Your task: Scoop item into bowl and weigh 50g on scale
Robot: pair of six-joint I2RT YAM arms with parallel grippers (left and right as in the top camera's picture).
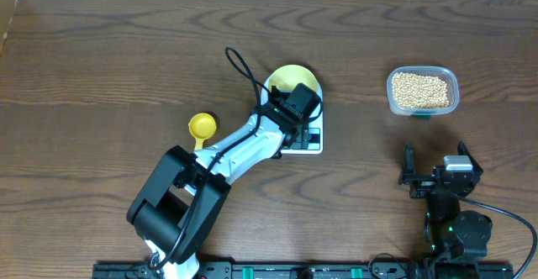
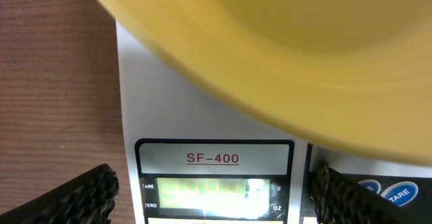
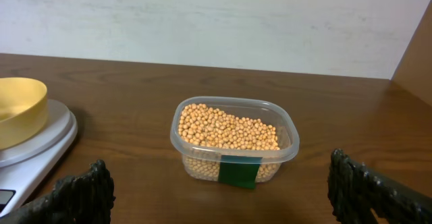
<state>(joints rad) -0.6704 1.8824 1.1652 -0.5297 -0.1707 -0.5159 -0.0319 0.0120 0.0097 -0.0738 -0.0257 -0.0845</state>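
Left gripper [image 2: 216, 200]: spread, low over white rounded digital scale [image 2: 202, 96], mid-table.
Pale yellow round bowl [image 1: 296, 79]: on scale, looked empty.
Small tan beans [image 1: 420, 90]: in clear plastic tub [image 1: 390, 94], toward right edge.
Right gripper [image 3: 219, 197]: spread, near front-right corner.
Risk: bumping the platform could have skewed the zero.

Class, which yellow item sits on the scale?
The pale yellow bowl, on the white scale; the brighter yellow scoop lies on the table.

Overhead, my left arm [image 1: 244, 149] covers most of the scale [image 1: 313, 147] and the bowl's [image 1: 294, 79] near rim. From my left wrist the bowl is blurred and cropped at top and right; the display [image 2: 214, 191] is washed out by glare, its digits unreadable. From my right wrist both scale and bowl run off the left edge.
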